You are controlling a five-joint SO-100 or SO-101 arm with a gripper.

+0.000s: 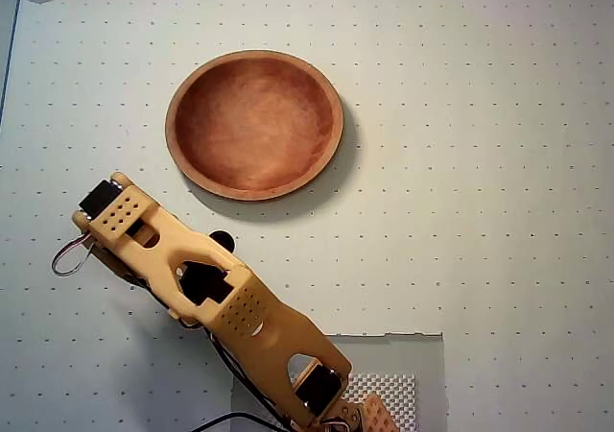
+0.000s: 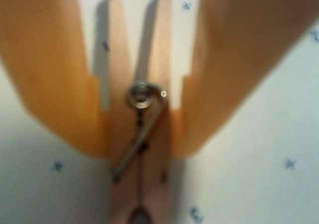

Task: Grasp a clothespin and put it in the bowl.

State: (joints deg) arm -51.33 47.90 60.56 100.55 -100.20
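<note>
Gripper (image 2: 139, 144) pinching clothespin (image 2: 142, 174) between both fingers – bowl (image 1: 254, 125) empty, well apart on table (image 1: 480, 211).

The overhead camera looked straight down from well above on the pale dotted bench (image 1: 480, 163), taking in the round reddish-brown wooden bowl (image 1: 254, 125) and the orange arm. The wrist camera sat very close behind the orange gripper (image 2: 139, 152), facing the same dotted surface; the 2 views shared only the gripper's patch.
</note>
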